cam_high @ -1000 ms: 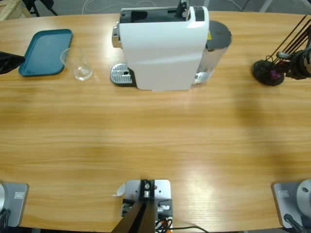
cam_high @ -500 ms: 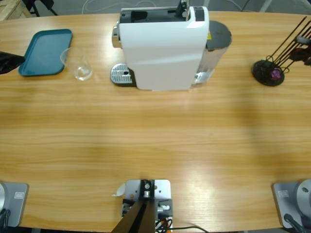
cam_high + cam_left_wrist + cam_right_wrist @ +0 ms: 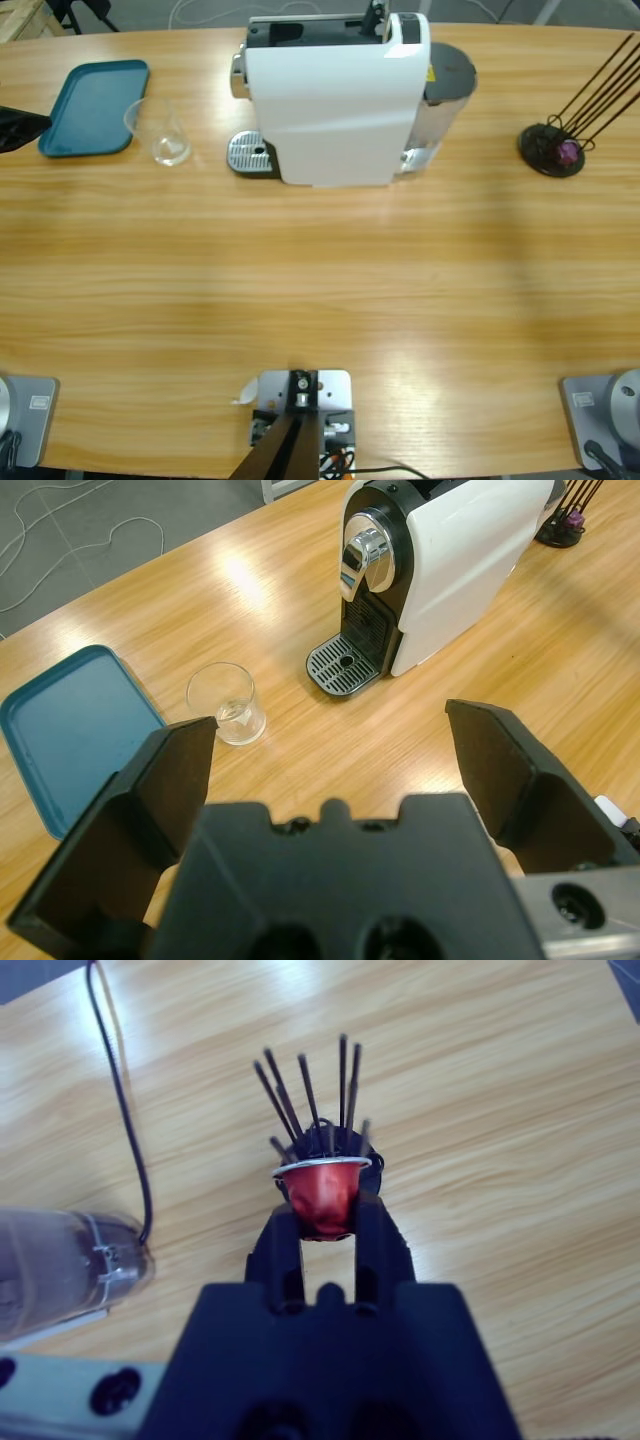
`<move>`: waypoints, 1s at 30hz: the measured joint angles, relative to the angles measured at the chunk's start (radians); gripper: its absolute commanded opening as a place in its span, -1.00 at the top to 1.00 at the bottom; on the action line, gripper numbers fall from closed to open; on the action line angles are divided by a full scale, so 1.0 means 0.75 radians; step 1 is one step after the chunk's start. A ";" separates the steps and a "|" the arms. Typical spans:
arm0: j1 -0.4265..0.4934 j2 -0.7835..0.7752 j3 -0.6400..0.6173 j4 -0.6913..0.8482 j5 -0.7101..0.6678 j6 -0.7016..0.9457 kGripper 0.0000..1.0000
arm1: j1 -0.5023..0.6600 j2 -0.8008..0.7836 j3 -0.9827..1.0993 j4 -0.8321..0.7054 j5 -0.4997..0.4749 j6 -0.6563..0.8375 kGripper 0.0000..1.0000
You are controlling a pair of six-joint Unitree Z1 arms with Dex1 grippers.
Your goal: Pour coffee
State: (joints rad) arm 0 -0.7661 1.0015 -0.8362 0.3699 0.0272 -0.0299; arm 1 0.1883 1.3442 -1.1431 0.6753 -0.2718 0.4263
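Observation:
A clear empty glass (image 3: 166, 137) stands on the table between the teal tray (image 3: 93, 107) and the white coffee machine (image 3: 335, 95), left of its metal drip grate (image 3: 250, 155). No coffee shows in any view. My left gripper (image 3: 335, 742) is open and holds nothing, hovering back from the glass (image 3: 228, 702) and the machine's spout (image 3: 365, 565). My right gripper (image 3: 325, 1225) is shut on a red capsule (image 3: 322, 1195) just above the black rod capsule holder (image 3: 318, 1145). The right arm is out of the high view.
The capsule holder (image 3: 551, 150) stands at the table's right end with a purple capsule (image 3: 568, 153) on its base. A black piece of an arm (image 3: 15, 128) pokes in at the left edge. A black cable (image 3: 118, 1100) and the machine's water tank (image 3: 60, 1265) lie near the right gripper.
In the high view, the arm at the right edge beside the capsule holder has drawn back out of the picture. The glass, tray and machine have not moved.

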 measured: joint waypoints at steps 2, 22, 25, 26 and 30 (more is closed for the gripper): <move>0.000 0.001 -0.001 0.000 0.000 0.000 -0.98 | 0.021 -0.017 -0.038 0.044 0.000 -0.040 1.00; 0.000 0.065 -0.101 0.019 0.000 0.000 -0.97 | 1.035 0.037 -0.264 0.169 0.393 -1.029 1.00; 0.000 0.065 -0.101 0.021 0.000 0.000 -0.97 | 1.046 0.153 -0.430 0.200 0.435 -1.134 1.00; 0.000 0.065 -0.101 0.022 0.000 0.000 -0.97 | 1.048 0.200 -0.502 0.225 0.437 -1.165 1.00; 0.000 0.065 -0.100 0.023 0.000 0.000 -0.97 | 1.052 0.397 -0.804 0.340 0.441 -1.265 1.00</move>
State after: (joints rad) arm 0 -0.7662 1.0499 -0.9116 0.3873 0.0273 -0.0299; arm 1 0.9770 1.6417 -1.7461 0.9301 0.0589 -0.5227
